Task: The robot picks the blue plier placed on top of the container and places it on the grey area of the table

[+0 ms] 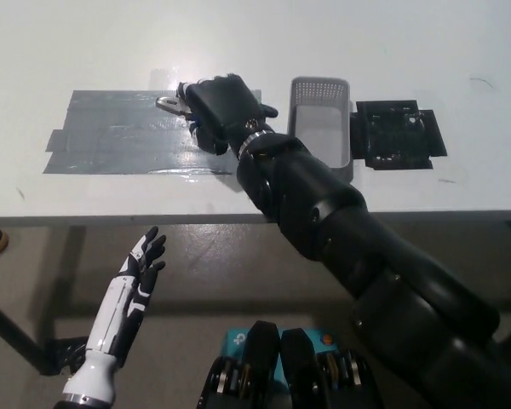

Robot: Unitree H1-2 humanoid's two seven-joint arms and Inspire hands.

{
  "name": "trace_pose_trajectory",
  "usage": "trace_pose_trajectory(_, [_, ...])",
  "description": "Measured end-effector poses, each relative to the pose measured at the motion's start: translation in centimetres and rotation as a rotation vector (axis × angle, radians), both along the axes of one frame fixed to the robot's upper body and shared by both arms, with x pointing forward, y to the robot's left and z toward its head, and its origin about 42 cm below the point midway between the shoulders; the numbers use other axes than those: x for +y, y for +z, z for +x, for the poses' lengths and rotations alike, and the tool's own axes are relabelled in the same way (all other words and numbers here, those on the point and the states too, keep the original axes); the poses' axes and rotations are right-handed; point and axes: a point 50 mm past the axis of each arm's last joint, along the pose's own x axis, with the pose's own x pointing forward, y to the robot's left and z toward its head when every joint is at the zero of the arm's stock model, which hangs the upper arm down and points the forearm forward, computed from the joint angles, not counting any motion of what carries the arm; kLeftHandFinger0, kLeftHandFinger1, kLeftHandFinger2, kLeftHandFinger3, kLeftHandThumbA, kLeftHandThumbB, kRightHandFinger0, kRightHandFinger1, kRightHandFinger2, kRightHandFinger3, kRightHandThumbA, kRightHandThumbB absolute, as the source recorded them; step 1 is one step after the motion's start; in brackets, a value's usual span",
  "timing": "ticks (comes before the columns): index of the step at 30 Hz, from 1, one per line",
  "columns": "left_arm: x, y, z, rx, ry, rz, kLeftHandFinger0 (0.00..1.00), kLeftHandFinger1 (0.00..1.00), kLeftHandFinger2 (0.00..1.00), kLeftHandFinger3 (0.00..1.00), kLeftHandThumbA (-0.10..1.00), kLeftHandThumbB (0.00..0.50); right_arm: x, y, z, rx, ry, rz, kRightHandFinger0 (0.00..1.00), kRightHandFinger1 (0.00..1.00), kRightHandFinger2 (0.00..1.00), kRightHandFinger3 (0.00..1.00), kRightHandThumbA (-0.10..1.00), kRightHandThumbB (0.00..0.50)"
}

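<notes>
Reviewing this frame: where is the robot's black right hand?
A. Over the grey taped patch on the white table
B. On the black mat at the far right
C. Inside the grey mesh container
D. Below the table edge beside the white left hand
A. The black right hand sits above the grey taped patch, left of the empty grey mesh container, with a metallic tip protruding from it; the white left hand rests open below the table edge.

The container (320, 119) stands on the table (238, 34). Left of the container lies the taped area (111, 132). Just right of the container lies a flat mat (400, 132). All three sit near the table's front edge.
</notes>
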Motion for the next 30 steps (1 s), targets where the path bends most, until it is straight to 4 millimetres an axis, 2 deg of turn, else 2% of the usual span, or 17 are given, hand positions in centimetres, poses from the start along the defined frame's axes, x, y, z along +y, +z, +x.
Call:
trace_pose_trajectory(1, [0.0, 0.1, 0.0, -0.003, -0.001, 0.002, 0.97, 0.97, 1.00, 1.00, 1.00, 0.000, -0.1, -0.1, 0.0, 0.008, -0.001, 0.001, 1.00, 1.00, 1.00, 1.00, 0.41, 0.355])
trace_pose_trajectory(2, [0.0, 0.2, 0.0, -0.005, -0.001, 0.003, 0.97, 0.97, 1.00, 1.00, 0.99, 0.000, -0.1, -0.1, 0.0, 0.011, -0.002, 0.003, 1.00, 1.00, 1.00, 1.00, 0.45, 0.363])
trace_pose_trajectory(6, [0.0, 0.4, 0.1, -0.011, -0.003, 0.013, 0.95, 0.95, 1.00, 1.00, 1.00, 0.000, -0.3, -0.1, 0.1, 0.024, -0.004, 0.015, 1.00, 1.00, 1.00, 1.00, 0.53, 0.335])
trace_pose_trajectory(10, [0.0, 0.5, 0.3, -0.016, -0.008, 0.022, 0.97, 0.96, 1.00, 1.00, 1.00, 0.000, -0.9, 0.1, 0.4, 0.025, -0.013, 0.023, 1.00, 1.00, 1.00, 1.00, 0.54, 0.313])
trace_pose_trajectory(13, [0.0, 0.7, 0.5, -0.022, -0.012, 0.026, 0.97, 0.96, 1.00, 1.00, 0.98, 0.000, -1.6, 0.4, 0.8, 0.021, -0.023, 0.029, 1.00, 1.00, 1.00, 1.00, 0.64, 0.311])
trace_pose_trajectory(17, [-0.1, 0.8, 0.6, -0.025, -0.014, 0.026, 0.98, 0.96, 1.00, 1.00, 0.98, 0.000, -2.3, 1.0, 1.2, 0.010, -0.025, 0.040, 1.00, 1.00, 1.00, 1.00, 0.66, 0.316])
trace_pose_trajectory(20, [-0.1, 0.8, 0.6, -0.025, -0.015, 0.028, 0.97, 0.96, 1.00, 1.00, 1.00, 0.000, -2.6, 1.6, 1.5, 0.000, -0.019, 0.056, 1.00, 1.00, 1.00, 1.00, 0.74, 0.316])
trace_pose_trajectory(21, [-0.2, 0.8, 0.6, -0.025, -0.017, 0.030, 0.97, 0.96, 1.00, 1.00, 1.00, 0.000, -2.6, 1.9, 1.6, -0.006, -0.014, 0.064, 1.00, 1.00, 1.00, 1.00, 0.78, 0.321])
trace_pose_trajectory(24, [-0.3, 0.8, 0.6, -0.026, -0.021, 0.034, 0.97, 0.96, 1.00, 1.00, 1.00, 0.000, -2.6, 3.0, 1.7, -0.025, 0.000, 0.100, 1.00, 1.00, 1.00, 1.00, 0.79, 0.320])
trace_pose_trajectory(26, [-0.3, 0.8, 0.6, -0.026, -0.022, 0.035, 0.98, 0.99, 1.00, 1.00, 1.00, 0.008, -2.5, 3.9, 1.7, -0.042, 0.019, 0.136, 1.00, 1.00, 1.00, 1.00, 0.89, 0.303])
trace_pose_trajectory(29, [-0.3, 0.8, 0.6, -0.025, -0.021, 0.035, 1.00, 1.00, 1.00, 1.00, 1.00, 0.013, -2.5, 6.2, 1.8, -0.088, 0.059, 0.226, 1.00, 1.00, 1.00, 1.00, 0.87, 0.283])
trace_pose_trajectory(30, [-0.3, 0.8, 0.6, -0.025, -0.020, 0.035, 1.00, 1.00, 1.00, 1.00, 1.00, 0.006, -2.8, 7.6, 1.8, -0.118, 0.076, 0.268, 1.00, 1.00, 1.00, 1.00, 0.85, 0.276])
